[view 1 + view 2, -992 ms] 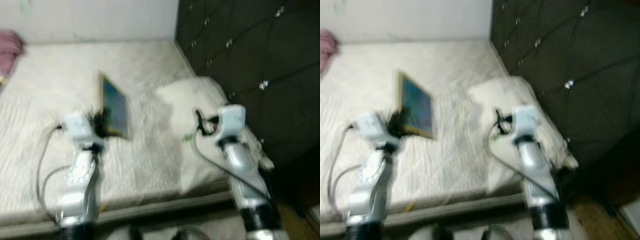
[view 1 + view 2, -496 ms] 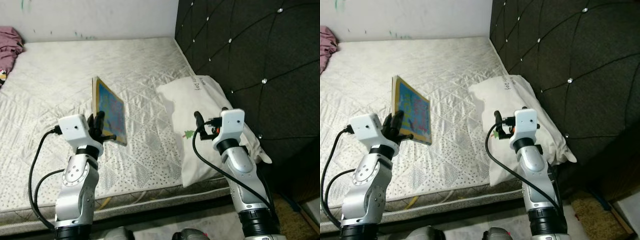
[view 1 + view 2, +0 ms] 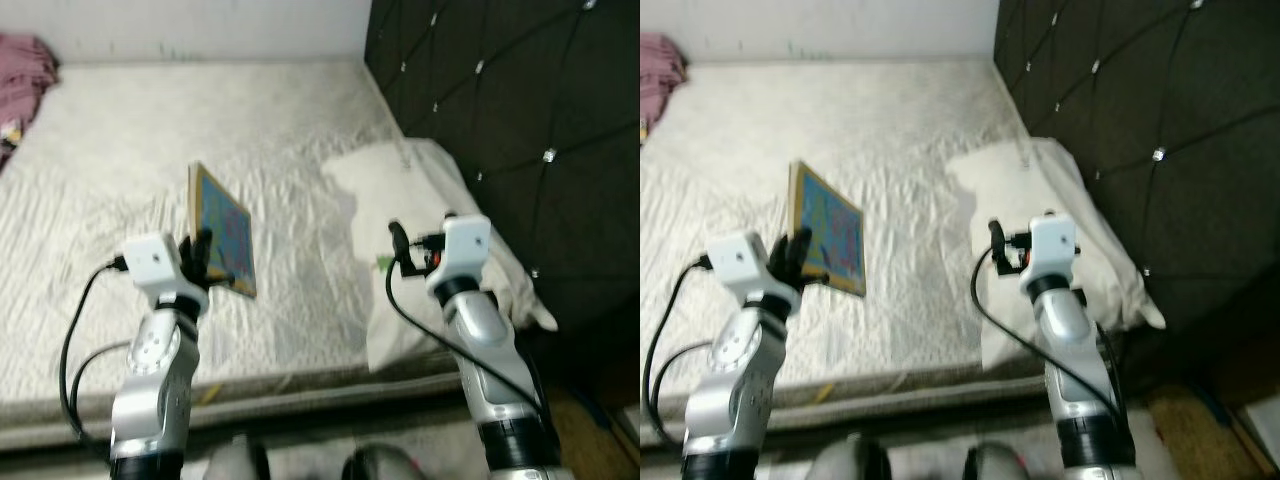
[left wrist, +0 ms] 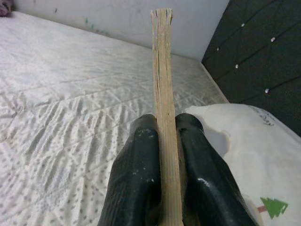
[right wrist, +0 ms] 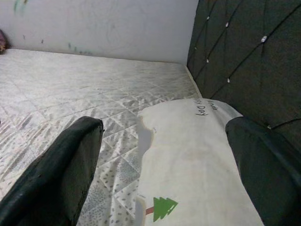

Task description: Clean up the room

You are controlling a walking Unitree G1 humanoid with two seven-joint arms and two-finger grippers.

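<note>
Above the white quilted mattress [image 3: 120, 170], left gripper [image 4: 160, 155] clamps the thin colourful picture book [image 3: 221, 230] edge-on, held upright clear of the bed, likely for carrying off. Right gripper [image 5: 164, 179] hangs wide apart, holding nothing, over the white pillow [image 5: 193, 150].

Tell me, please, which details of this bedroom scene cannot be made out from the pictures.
- Book held upright in the left tool: cover picture unreadable in the blurred eye views; the left wrist view gives its edge alone.
- Pink cloth at the mattress's far corner: cut off by the frame edge.
- Writing on the pillow: only partly legible in the right wrist view, where the pillow curves away.
- Floor under the bed: dark, blurred.
</note>
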